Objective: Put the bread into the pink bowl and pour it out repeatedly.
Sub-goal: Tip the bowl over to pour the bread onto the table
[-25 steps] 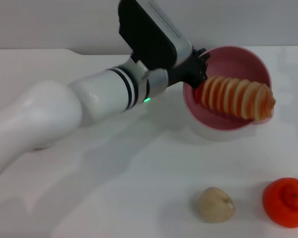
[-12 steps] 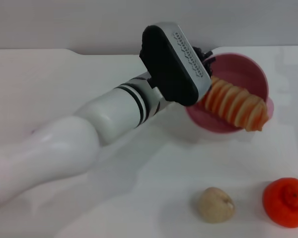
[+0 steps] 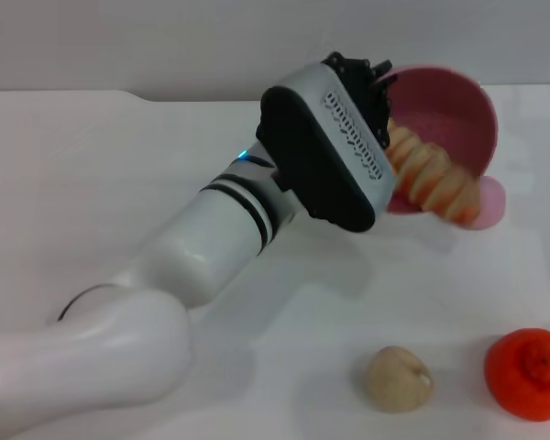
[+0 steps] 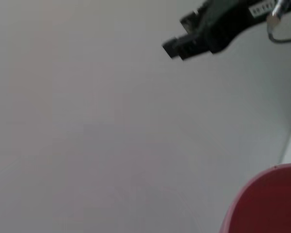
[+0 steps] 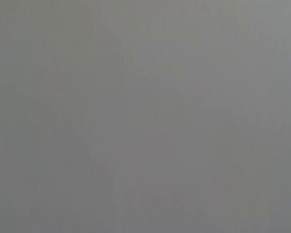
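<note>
The pink bowl is tipped steeply on its side at the back right of the white table, its mouth facing the front. My left gripper is shut on the bowl's left rim and holds it tilted. The bread, a ridged orange-and-cream loaf, slants down out of the bowl's mouth, its lower end over the low rim near the table. In the left wrist view a curved piece of the pink bowl fills one corner. The right gripper is at the top right of that view.
A small beige lump and an orange round fruit lie at the front right of the table. A pale pink round thing peeks out beside the bread's low end. My left forearm crosses the table's middle.
My left wrist has rolled and lifted, tipping the bowl from tilted to steeply tilted. The bread has slid down toward the low rim.
</note>
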Motion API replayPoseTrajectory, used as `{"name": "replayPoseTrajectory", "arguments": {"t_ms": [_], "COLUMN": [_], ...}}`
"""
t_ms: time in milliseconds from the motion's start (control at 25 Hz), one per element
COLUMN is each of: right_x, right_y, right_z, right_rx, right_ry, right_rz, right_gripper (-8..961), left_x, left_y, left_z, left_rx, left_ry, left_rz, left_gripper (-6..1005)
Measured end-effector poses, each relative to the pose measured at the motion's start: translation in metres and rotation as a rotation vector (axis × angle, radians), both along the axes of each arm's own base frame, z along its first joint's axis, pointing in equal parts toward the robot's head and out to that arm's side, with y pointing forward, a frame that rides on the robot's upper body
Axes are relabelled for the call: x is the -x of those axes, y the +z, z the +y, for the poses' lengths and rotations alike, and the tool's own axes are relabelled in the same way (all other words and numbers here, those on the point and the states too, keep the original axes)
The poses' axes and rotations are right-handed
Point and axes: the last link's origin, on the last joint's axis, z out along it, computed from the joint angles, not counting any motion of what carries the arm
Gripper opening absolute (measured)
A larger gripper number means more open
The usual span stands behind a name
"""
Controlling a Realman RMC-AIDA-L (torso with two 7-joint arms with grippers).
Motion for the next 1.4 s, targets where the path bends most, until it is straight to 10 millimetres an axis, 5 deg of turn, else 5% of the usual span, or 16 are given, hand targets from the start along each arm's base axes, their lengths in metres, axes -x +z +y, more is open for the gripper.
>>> {"name": "replayPoseTrajectory", "arguments": {"t_ms": [840, 1400], "right_x": [0.005, 0.0], "right_y": [-0.001, -0.003], "right_z": [0.002, 0.001], "right_rx": [0.003, 0.009], "right_ry": [0.019, 0.005], "right_rz": [-0.021, -0.024], "right_gripper": [543, 543], "left_x": [-0.002, 0.001], "left_y": [0.004, 0.02], "left_z": [-0.014, 0.017], "left_rx": [-0.041, 0.076], "left_ry": [-0.059, 0.124], "left_rz": [-0.06, -0.182], "left_gripper": [144, 146]}}
